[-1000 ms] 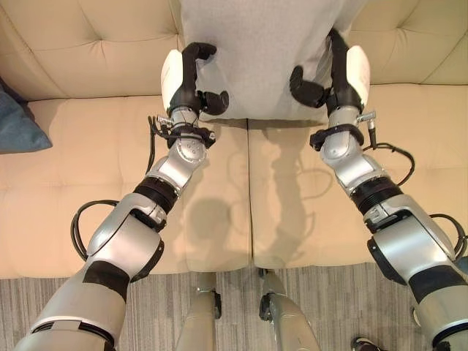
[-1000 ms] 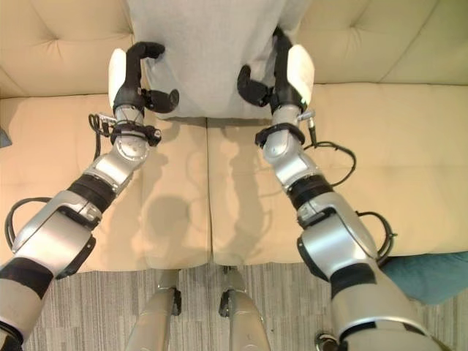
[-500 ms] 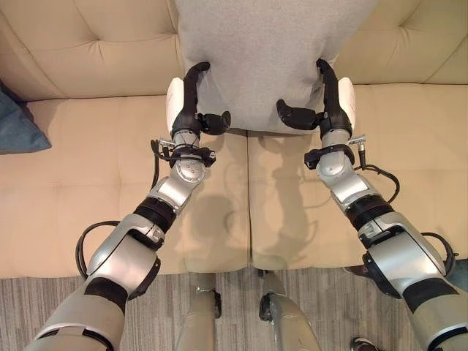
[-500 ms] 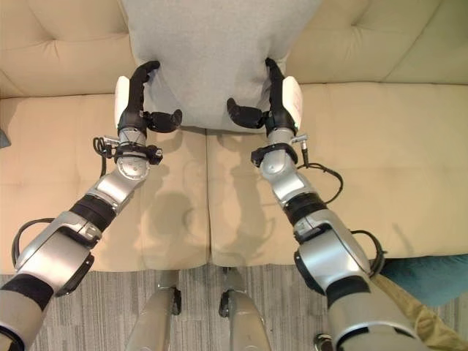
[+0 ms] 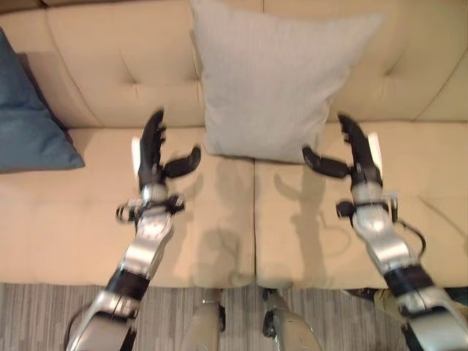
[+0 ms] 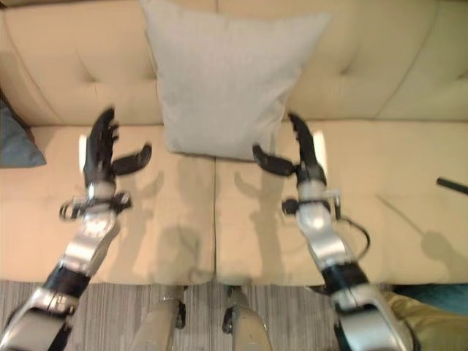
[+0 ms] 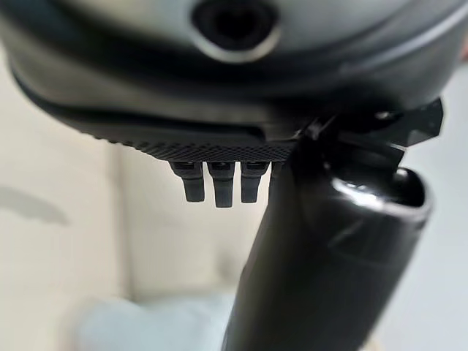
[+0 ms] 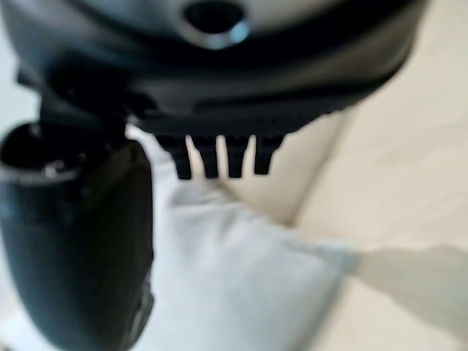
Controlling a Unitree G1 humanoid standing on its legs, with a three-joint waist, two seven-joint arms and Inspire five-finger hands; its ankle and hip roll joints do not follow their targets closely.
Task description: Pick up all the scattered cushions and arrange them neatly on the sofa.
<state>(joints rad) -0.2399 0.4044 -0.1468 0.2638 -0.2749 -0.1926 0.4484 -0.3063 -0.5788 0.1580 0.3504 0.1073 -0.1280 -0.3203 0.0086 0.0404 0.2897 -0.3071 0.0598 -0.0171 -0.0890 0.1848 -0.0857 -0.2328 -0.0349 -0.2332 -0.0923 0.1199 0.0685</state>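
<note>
— where's the cushion?
— i see the grey cushion (image 5: 272, 80) propped on the sofa (image 5: 110, 66) backrest at 12 o'clock.
— hands?
— left hand (image 5: 152, 150) and right hand (image 5: 356, 157) both spread, holding nothing, flanking it.

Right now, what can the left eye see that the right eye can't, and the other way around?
The left eye view shows much more of the blue cushion leaning at the sofa's left end; the right eye catches just its edge. The right eye view alone shows a thin dark object above the seat at far right; what it is, I cannot tell. Both share the grey cushion standing against the backrest of the beige sofa, with the open left hand and open right hand on either side of it, apart from it.
</note>
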